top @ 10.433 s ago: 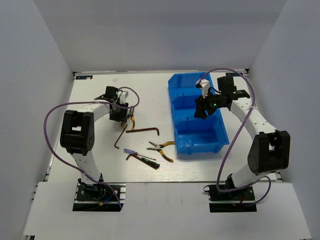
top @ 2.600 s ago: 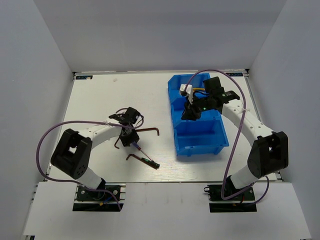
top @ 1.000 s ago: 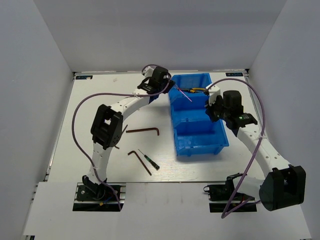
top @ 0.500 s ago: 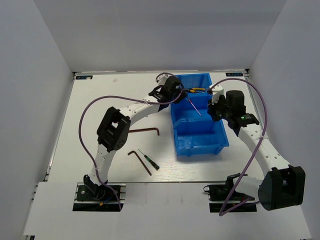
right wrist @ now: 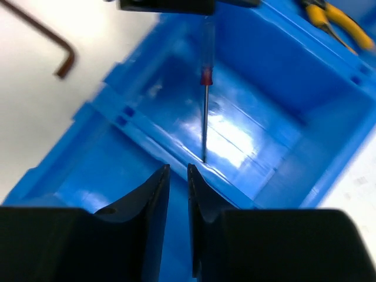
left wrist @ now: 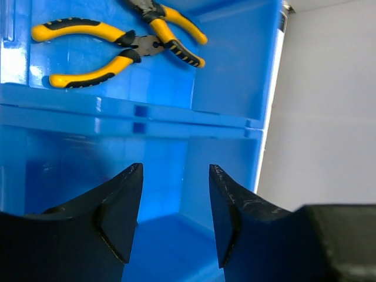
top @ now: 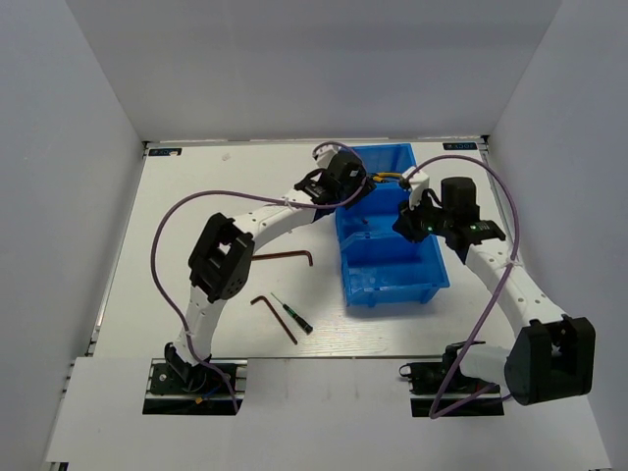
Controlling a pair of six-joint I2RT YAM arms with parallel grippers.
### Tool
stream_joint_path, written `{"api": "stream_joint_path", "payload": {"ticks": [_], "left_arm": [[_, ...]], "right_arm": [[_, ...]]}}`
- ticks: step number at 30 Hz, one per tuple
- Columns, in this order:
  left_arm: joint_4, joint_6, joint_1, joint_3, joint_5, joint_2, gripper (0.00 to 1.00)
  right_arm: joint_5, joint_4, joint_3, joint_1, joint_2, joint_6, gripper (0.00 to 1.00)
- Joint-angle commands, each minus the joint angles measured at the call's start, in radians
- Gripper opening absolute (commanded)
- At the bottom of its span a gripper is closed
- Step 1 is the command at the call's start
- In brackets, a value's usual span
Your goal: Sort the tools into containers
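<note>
Three tools binned: yellow pliers (left wrist: 136, 44) and a second pair (left wrist: 176, 23) lie in the far compartment of the containers (top: 392, 292); the blue-red screwdriver (right wrist: 204, 100) is inside the middle compartment.
Just changed: half a second ago the left gripper held that screwdriver slanted above the containers. It has since let go, and the right wrist view shows the tool directly beneath it. Whether the tool has settled on the compartment floor or is mid-drop, I cannot tell.
Left gripper (left wrist: 175, 217): over the containers' left wall, by the divider between far and middle compartments; fingers spread apart, nothing between them.
Right gripper (right wrist: 178, 229): above the right side of the containers' middle compartment; fingers drawn almost together with only a thin slot, holding nothing.
Four tools outside: one hex key (top: 280, 256), another hidden under the left arm, a third hex key (top: 275, 321) and the dark screwdriver (top: 294, 315), all left of the containers; the last two lie just beside each other.
Meaning for the task: about half sorted, by my reckoning. The near compartment looks unfilled. All four leftovers lie on the left arm's side of the containers, so it seems the likelier one to fetch them.
Surface: white table (top: 196, 196), flat and matte; thin tools lying flush on it will probably need a low pinch.
Room: plain pale walls (top: 294, 69) behind and to both sides of the containers.
</note>
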Motion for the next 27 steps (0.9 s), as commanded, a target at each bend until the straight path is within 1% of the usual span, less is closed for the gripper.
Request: {"api": "stream_joint_path", "payload": {"ticks": [1, 2, 3, 4, 5, 6, 7, 8, 9, 10, 11, 12, 13, 14, 15, 16, 17, 18, 20, 21, 22, 23, 24, 25, 26, 27], "left_arm": [[-0.018, 0.072, -0.009, 0.002, -0.045, -0.146, 0.59], [-0.031, 0.089, -0.009, -0.010, -0.073, -0.163, 0.55], [-0.042, 0.107, -0.009, -0.025, -0.088, -0.211, 0.50], [-0.060, 0.149, -0.009, -0.025, -0.105, -0.242, 0.44], [-0.085, 0.169, -0.009, -0.057, -0.145, -0.276, 0.26], [-0.144, 0.187, -0.009, -0.074, -0.166, -0.313, 0.18], [-0.175, 0.236, -0.009, -0.094, -0.186, -0.354, 0.11], [-0.209, 0.262, -0.009, -0.146, -0.221, -0.441, 0.04], [-0.278, 0.288, 0.000, -0.180, -0.238, -0.489, 0.02], [-0.313, 0.331, 0.000, -0.217, -0.257, -0.538, 0.02], [-0.353, 0.332, 0.000, -0.307, -0.294, -0.640, 0.09], [-0.395, 0.332, 0.009, -0.359, -0.308, -0.695, 0.17], [-0.468, 0.332, 0.009, -0.414, -0.320, -0.748, 0.27], [-0.505, 0.298, 0.009, -0.527, -0.334, -0.804, 0.37], [-0.539, 0.269, 0.009, -0.586, -0.334, -0.913, 0.52], [-0.600, 0.237, 0.009, -0.641, -0.319, -0.968, 0.57], [-0.625, 0.165, 0.009, -0.744, -0.296, -1.023, 0.60], [-0.640, 0.132, 0.009, -0.793, -0.286, -1.125, 0.63], [-0.682, 0.074, -0.005, -0.902, -0.266, -1.216, 0.65], [-0.682, 0.048, -0.005, -0.927, -0.256, -1.256, 0.65], [-0.708, 0.037, -0.005, -0.953, -0.256, -1.288, 0.65], [-0.720, 0.028, -0.005, -0.953, -0.269, -1.328, 0.65], [-0.732, 0.028, -0.005, -0.953, -0.278, -1.329, 0.66], [-0.754, 0.028, -0.005, -0.932, -0.297, -1.329, 0.66], [-0.796, 0.028, -0.005, -0.921, -0.297, -1.329, 0.66], [-0.818, 0.028, -0.005, -0.910, -0.309, -1.294, 0.66]], "right_arm": [[-0.188, -0.008, 0.058, 0.001, 0.015, -0.051, 0.25], [-0.230, -0.023, 0.076, -0.004, 0.026, -0.066, 0.25], [-0.388, -0.104, 0.107, 0.002, 0.033, -0.121, 0.23], [-0.446, -0.145, 0.126, 0.005, 0.050, -0.199, 0.20], [-0.504, -0.231, 0.142, 0.008, 0.062, -0.280, 0.15], [-0.610, -0.309, 0.193, 0.017, 0.096, -0.313, 0.12], [-0.681, -0.350, 0.211, 0.028, 0.111, -0.383, 0.10], [-0.697, -0.440, 0.231, 0.057, 0.131, -0.448, 0.03], [-0.706, -0.475, 0.286, 0.094, 0.165, -0.470, 0.01], [-0.688, -0.539, 0.297, 0.115, 0.199, -0.482, 0.01], [-0.636, -0.548, 0.313, 0.195, 0.208, -0.506, 0.00], [-0.605, -0.549, 0.313, 0.223, 0.227, -0.508, 0.00], [-0.488, -0.496, 0.302, 0.255, 0.237, -0.482, 0.00], [-0.444, -0.474, 0.287, 0.314, 0.242, -0.430, 0.02], [-0.406, -0.454, 0.278, 0.371, 0.248, -0.406, 0.10], [-0.370, -0.401, 0.273, 0.401, 0.265, -0.348, 0.14], [-0.268, -0.388, 0.273, 0.456, 0.273, -0.294, 0.19], [-0.234, -0.372, 0.278, 0.509, 0.285, -0.239, 0.25], [-0.142, -0.358, 0.290, 0.577, 0.329, -0.182, 0.26], [-0.119, -0.348, 0.294, 0.634, 0.339, -0.107, 0.28], [-0.097, -0.342, 0.298, 0.655, 0.352, -0.079, 0.28], [-0.042, -0.316, 0.304, 0.707, 0.377, -0.048, 0.28], [0.018, -0.309, 0.316, 0.755, 0.406, 0.028, 0.31], [0.042, -0.305, 0.325, 0.775, 0.421, 0.058, 0.32], [0.090, -0.331, 0.359, 0.822, 0.463, 0.096, 0.34], [0.098, -0.339, 0.392, 0.836, 0.505, 0.148, 0.34]]}}
